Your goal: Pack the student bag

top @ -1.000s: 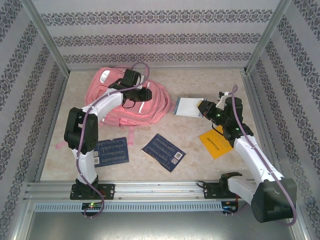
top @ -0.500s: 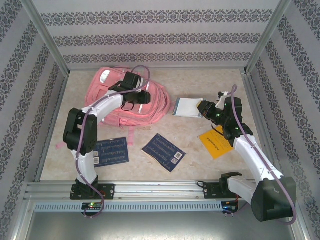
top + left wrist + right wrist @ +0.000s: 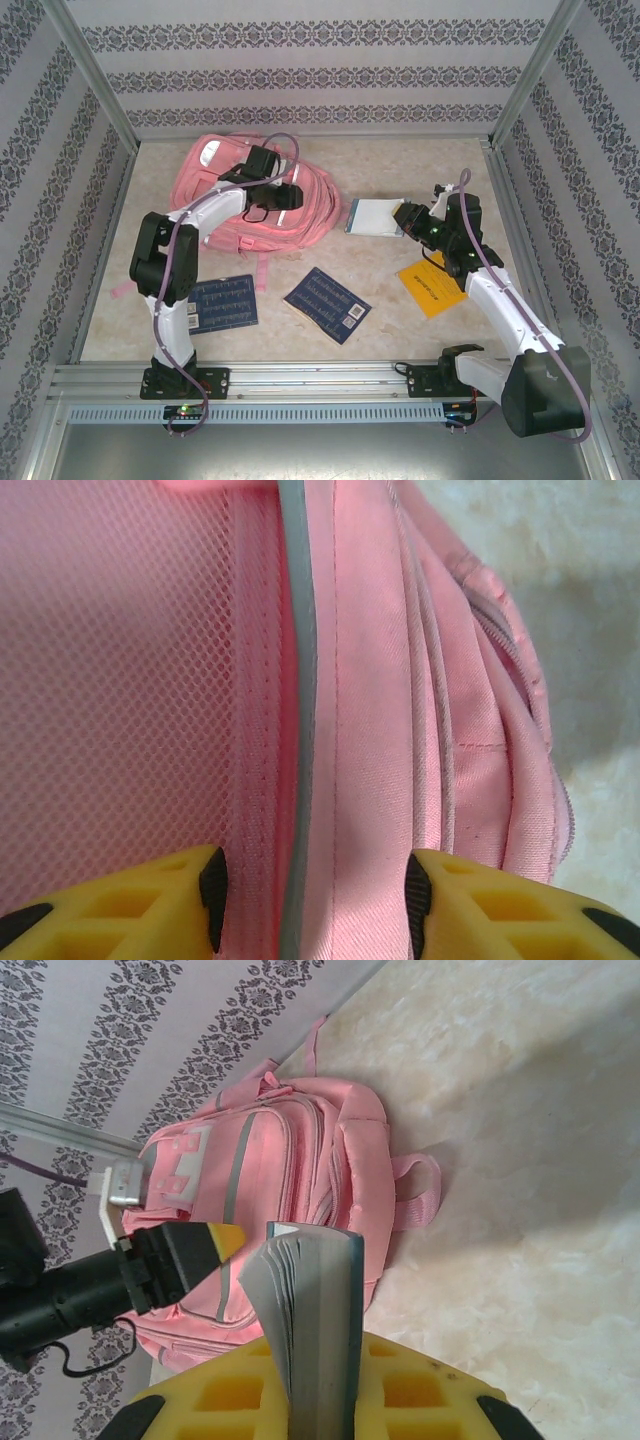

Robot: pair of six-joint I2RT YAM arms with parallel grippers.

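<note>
The student bag lies flat at the back left of the table, pink with pale stripes. My left gripper hovers over its right half. In the left wrist view the left gripper is open, its black pads standing apart over pink fabric and a grey stripe, gripping nothing. My right gripper is shut on a thin book with white pages and a teal cover, held just right of the bag. The right wrist view has the book edge-on between the yellow fingers, the bag beyond it.
Two dark blue booklets lie on the table in front of the bag. A yellow booklet lies under the right arm. Patterned walls and metal posts close in the back and sides.
The left gripper's jaws have spread wider over the bag. The right gripper has kept the book in place.
</note>
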